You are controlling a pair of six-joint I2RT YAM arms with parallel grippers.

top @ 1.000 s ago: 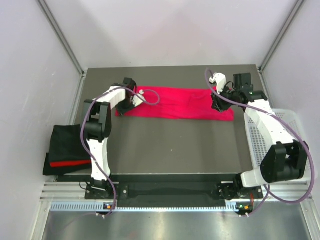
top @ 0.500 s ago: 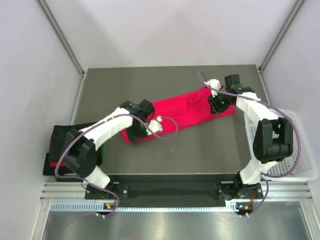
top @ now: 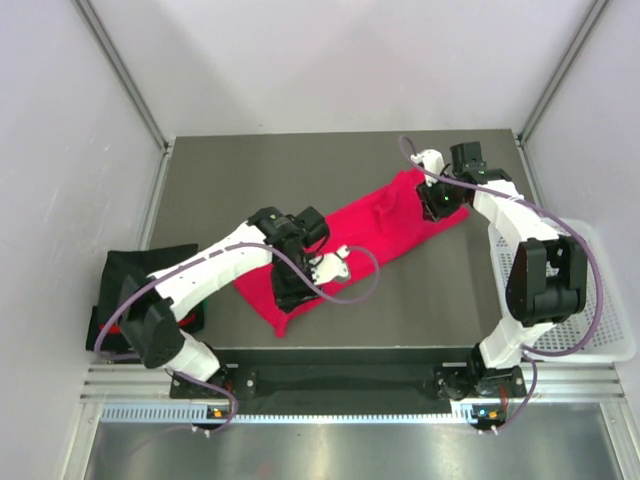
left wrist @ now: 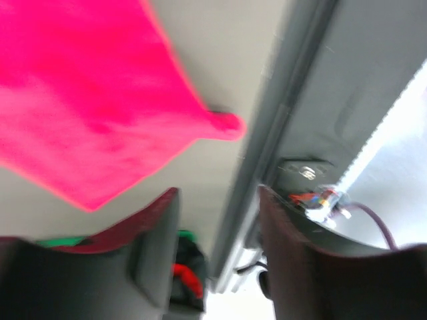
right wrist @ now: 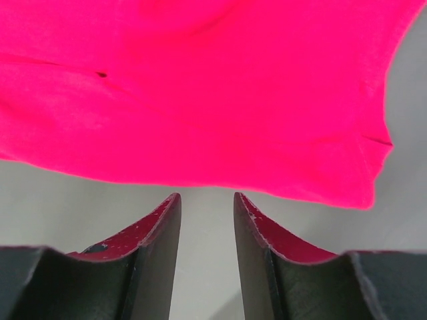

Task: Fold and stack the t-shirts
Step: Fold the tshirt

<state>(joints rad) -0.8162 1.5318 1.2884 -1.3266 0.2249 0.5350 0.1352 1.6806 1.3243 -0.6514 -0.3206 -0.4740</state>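
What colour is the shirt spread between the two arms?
Bright magenta-red t-shirt, plain; clearest in the right wrist view.

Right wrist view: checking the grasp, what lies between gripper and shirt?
Only a strip of bare table, seen in the right wrist view; the open right gripper holds none of the shirt.

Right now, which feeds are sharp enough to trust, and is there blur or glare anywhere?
Left wrist: blurred throughout, edges of the magenta t-shirt smeared, with a blown-out white streak at right. Right wrist: sharp, the shirt's hem and the right tool crisp. Top external: evenly lit and clear, only mild sheen on the metal strip below the arm bases.
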